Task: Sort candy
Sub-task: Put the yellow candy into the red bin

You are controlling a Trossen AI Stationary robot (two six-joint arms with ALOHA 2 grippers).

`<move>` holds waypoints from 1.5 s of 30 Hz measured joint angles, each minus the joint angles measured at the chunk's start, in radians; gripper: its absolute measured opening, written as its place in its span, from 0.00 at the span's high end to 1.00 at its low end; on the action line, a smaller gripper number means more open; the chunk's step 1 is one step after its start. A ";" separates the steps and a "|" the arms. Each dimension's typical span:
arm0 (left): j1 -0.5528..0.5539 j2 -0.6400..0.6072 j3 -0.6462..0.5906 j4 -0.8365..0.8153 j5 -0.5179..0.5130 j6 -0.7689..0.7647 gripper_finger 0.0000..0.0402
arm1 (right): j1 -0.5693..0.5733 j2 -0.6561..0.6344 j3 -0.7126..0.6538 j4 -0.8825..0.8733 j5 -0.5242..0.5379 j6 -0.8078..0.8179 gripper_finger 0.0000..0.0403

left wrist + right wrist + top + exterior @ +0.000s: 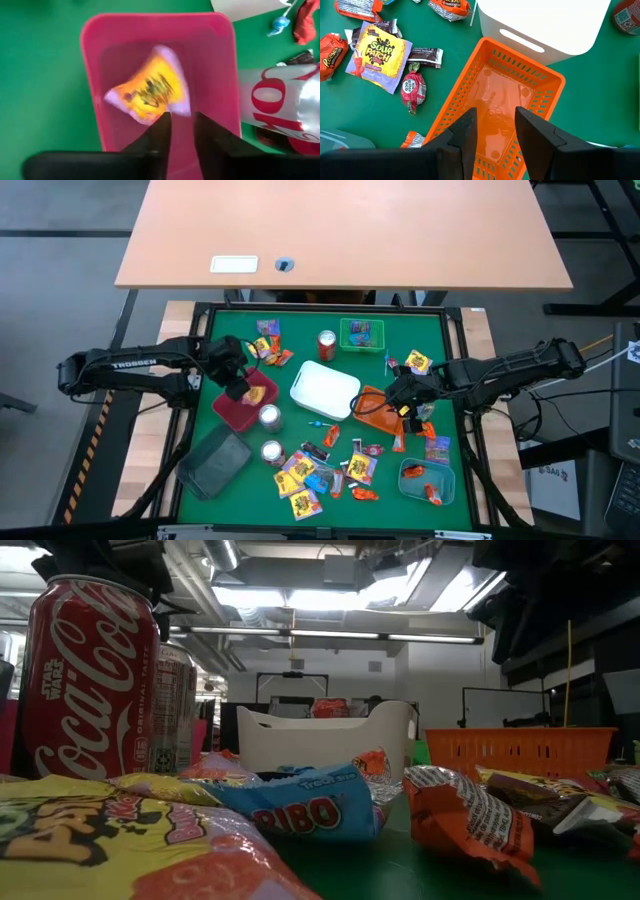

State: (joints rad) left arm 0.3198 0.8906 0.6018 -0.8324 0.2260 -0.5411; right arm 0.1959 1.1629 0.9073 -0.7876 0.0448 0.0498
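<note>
I've got the left gripper (181,125) moving over the pink tray (232,412), fingers a narrow gap apart w/ nothing between them; a yellow packet (150,91) is dropping toward the tray floor just ahead of the tips. The right gripper (494,125) hangs over the orange basket (540,75), jaws apart and empty, basket bare inside as far as I can see.

Most of the candy (325,470) is scattered on the green mat (230,325) toward the near edge, btwn the grey tray (214,462) and the teal tray (412,480). A few more packets sit near the green basket (361,333) at the far side. Through the right wrist cam I see a Sour Patch packet (377,56), a small red wrapped piece (413,89) and a dark bar (425,54) just beside the orange basket. The white bin (323,389) sits mid-table, with cans (271,434) near it.

Handling, my read: these are light, crinkly, slick film wrappers, soft inside. Flat packets will likely skid if pushed, so I'd pinch at a raised crimped edge or corner, not the flat face. Lollipops: prob. take the stick. Overlapping pieces may lift together.
</note>
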 joint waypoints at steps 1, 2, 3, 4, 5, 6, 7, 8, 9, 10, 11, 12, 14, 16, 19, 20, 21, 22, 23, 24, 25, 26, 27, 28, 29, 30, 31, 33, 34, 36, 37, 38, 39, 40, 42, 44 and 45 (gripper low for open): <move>-0.001 0.000 0.000 0.007 -0.001 0.000 0.77 | 0.000 0.000 0.000 0.000 0.000 0.000 0.67; -0.001 0.000 0.000 0.021 0.000 0.000 0.75 | 0.000 0.000 0.000 0.000 0.000 0.000 0.67; -0.001 0.000 0.000 0.040 -0.002 0.000 0.72 | 0.000 0.000 0.000 0.000 0.000 0.000 0.67; -0.001 0.000 0.000 0.064 -0.010 0.000 0.70 | 0.000 0.000 0.000 0.000 0.000 0.000 0.67; -0.001 0.000 0.000 0.091 -0.031 0.000 0.69 | 0.000 0.000 0.000 0.000 0.000 0.000 0.67; -0.001 0.000 0.000 0.123 -0.062 0.000 0.68 | 0.000 0.000 0.000 0.000 0.000 0.000 0.67; -0.001 0.000 0.000 0.158 -0.101 0.000 0.67 | 0.000 0.000 0.000 0.000 0.000 0.000 0.67; -0.001 0.000 0.000 0.192 -0.144 -0.001 0.67 | 0.000 0.000 0.000 0.000 0.000 0.000 0.67; -0.001 0.000 0.000 0.224 -0.190 -0.001 0.67 | 0.000 0.000 0.000 0.000 0.000 0.000 0.67; 0.000 0.000 0.000 0.254 -0.237 0.000 0.67 | 0.000 0.000 0.000 0.000 0.000 0.000 0.67; 0.003 0.000 0.000 0.284 -0.287 0.000 0.67 | 0.000 0.000 0.000 0.000 0.000 0.000 0.67; 0.007 0.000 0.000 0.308 -0.337 0.000 0.67 | 0.000 0.000 0.000 0.000 0.000 0.000 0.67; 0.021 0.002 0.000 0.340 -0.424 0.000 0.67 | 0.000 0.000 0.000 0.000 0.000 0.000 0.67; 0.042 0.010 0.000 0.353 -0.468 0.000 0.67 | 0.000 0.000 0.000 0.000 0.000 0.000 0.67; 0.083 0.034 0.000 0.352 -0.474 0.001 0.67 | 0.000 0.000 0.001 0.001 0.000 0.000 0.67; 0.095 0.048 0.000 0.352 -0.474 0.001 0.67 | 0.000 0.000 0.001 0.000 0.000 0.000 0.67; 0.110 0.068 0.000 0.353 -0.474 0.001 0.67 | 0.000 0.000 0.001 0.001 0.000 0.000 0.67; 0.124 0.087 0.000 0.355 -0.473 0.001 0.67 | 0.000 0.000 0.001 0.001 0.000 0.000 0.67; 0.138 0.107 0.000 0.358 -0.472 0.002 0.67 | 0.000 0.000 0.001 0.001 0.000 0.000 0.67; 0.155 0.130 0.000 0.359 -0.471 0.009 0.67 | 0.000 0.000 0.001 0.001 0.000 0.000 0.67; 0.170 0.154 0.000 0.359 -0.472 0.022 0.67 | 0.000 0.000 0.001 0.001 0.000 0.000 0.67; 0.185 0.177 0.000 0.362 -0.470 0.037 0.67 | 0.000 0.000 0.001 0.001 0.000 0.000 0.67; 0.201 0.202 0.000 0.370 -0.470 0.051 0.67 | 0.000 0.000 0.001 0.001 0.000 0.000 0.67; 0.215 0.225 0.000 0.381 -0.470 0.059 0.67 | 0.000 0.000 0.001 0.001 0.000 0.000 0.67; 0.230 0.248 0.000 0.392 -0.468 0.068 0.67 | 0.000 0.000 0.001 0.001 0.000 0.000 0.67; 0.245 0.271 0.000 0.404 -0.467 0.080 0.67 | 0.000 0.000 0.001 0.001 0.000 0.000 0.67; 0.261 0.293 0.000 0.416 -0.466 0.094 0.67 | 0.000 0.000 0.001 0.001 0.000 0.000 0.67; 0.290 0.335 0.000 0.445 -0.441 0.126 0.67 | 0.000 0.000 0.001 0.001 0.000 0.000 0.67; 0.305 0.355 0.000 0.457 -0.422 0.134 0.67 | 0.000 0.000 0.001 0.001 0.000 0.000 0.67; 0.332 0.394 0.000 0.483 -0.392 0.146 0.67 | 0.000 0.000 0.001 0.001 0.000 0.000 0.67; 0.344 0.412 0.000 0.497 -0.385 0.155 0.67 | 0.000 0.000 0.001 0.001 0.000 0.000 0.67; 0.355 0.429 0.000 0.507 -0.381 0.159 0.67 | 0.000 0.000 0.001 0.001 0.000 0.000 0.67; 0.366 0.445 0.000 0.514 -0.380 0.159 0.67 | 0.000 0.000 0.001 0.001 0.000 0.000 0.67; 0.376 0.462 0.000 0.523 -0.380 0.159 0.67 | 0.000 0.000 0.001 0.001 0.000 0.000 0.67; 0.394 0.494 0.000 0.535 -0.375 0.160 0.67 | 0.000 0.000 0.001 0.001 0.000 0.000 0.67; 0.408 0.525 0.000 0.546 -0.360 0.160 0.67 | 0.000 0.000 0.001 0.001 0.000 0.000 0.67; 0.413 0.541 0.000 0.550 -0.358 0.160 0.67 | 0.000 0.000 0.001 0.001 0.000 0.000 0.67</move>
State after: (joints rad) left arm 0.7324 1.4315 0.6022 -0.2823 -0.1315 -0.3809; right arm 0.1959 1.1629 0.9081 -0.7868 0.0448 0.0502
